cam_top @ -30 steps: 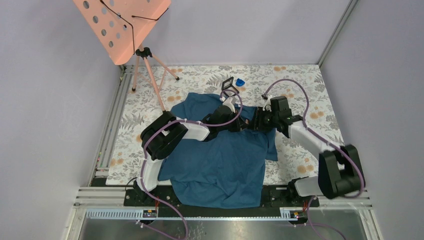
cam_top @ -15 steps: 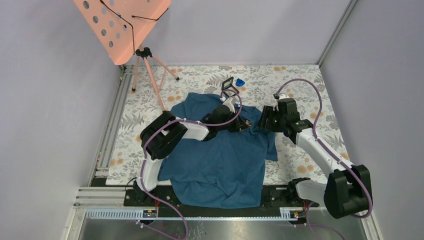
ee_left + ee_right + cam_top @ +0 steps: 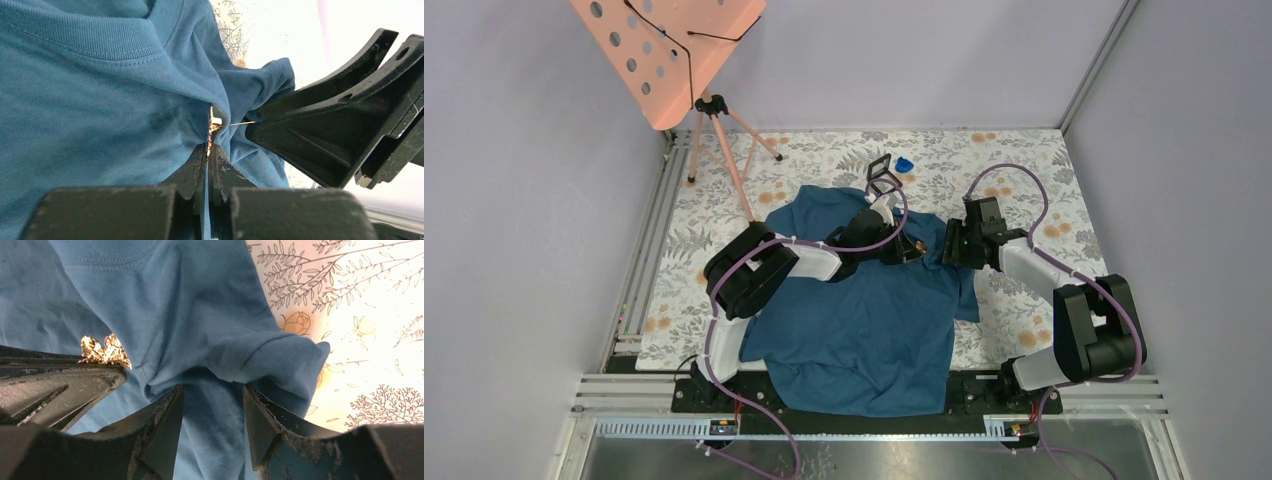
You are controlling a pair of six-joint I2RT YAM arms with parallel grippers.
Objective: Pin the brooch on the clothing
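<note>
The teal-blue T-shirt (image 3: 864, 320) lies spread on the table. My left gripper (image 3: 911, 247) is shut on the tiny glittering brooch (image 3: 210, 127) at the shirt's right shoulder, below the collar. The brooch's thin pin (image 3: 242, 123) points sideways at a raised fold of fabric. In the right wrist view the brooch (image 3: 105, 351) sits at the tip of the left fingers (image 3: 60, 385), and the pin (image 3: 142, 370) touches the shirt (image 3: 200, 300). My right gripper (image 3: 212, 395) is open, its jaws on either side of that bunched fold by the sleeve. It faces the left gripper closely in the top view (image 3: 949, 243).
A black square case (image 3: 879, 168) and a small blue object (image 3: 905, 164) lie beyond the collar. A peach music stand (image 3: 674, 50) on a tripod stands at the back left. The floral tablecloth (image 3: 1024, 170) is walled at the back, left and right.
The right gripper has come down a little toward the shirt, still close to the left gripper. The left arm and brooch have not moved.
</note>
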